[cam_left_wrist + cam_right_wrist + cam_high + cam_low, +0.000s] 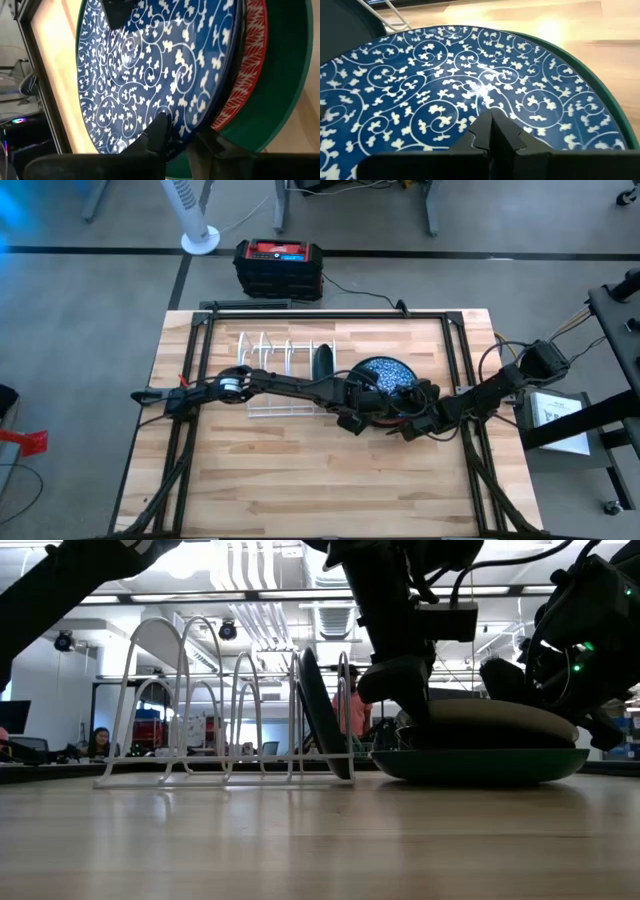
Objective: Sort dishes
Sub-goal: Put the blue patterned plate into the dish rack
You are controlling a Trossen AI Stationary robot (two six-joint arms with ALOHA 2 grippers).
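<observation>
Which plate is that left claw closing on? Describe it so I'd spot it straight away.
Find the white wire rack on the wooden table; just right of it lies a stack of plates. The left gripper is at the rim of the top one, the dark blue plate. White curling vines cover it, unlike the red patterned plate and plain green plate beneath.

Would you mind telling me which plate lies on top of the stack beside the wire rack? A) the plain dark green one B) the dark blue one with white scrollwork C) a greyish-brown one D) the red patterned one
B: the dark blue plate with white scrollwork sits uppermost, with the red patterned plate showing beneath its edge and the dark green plate under both.
</observation>
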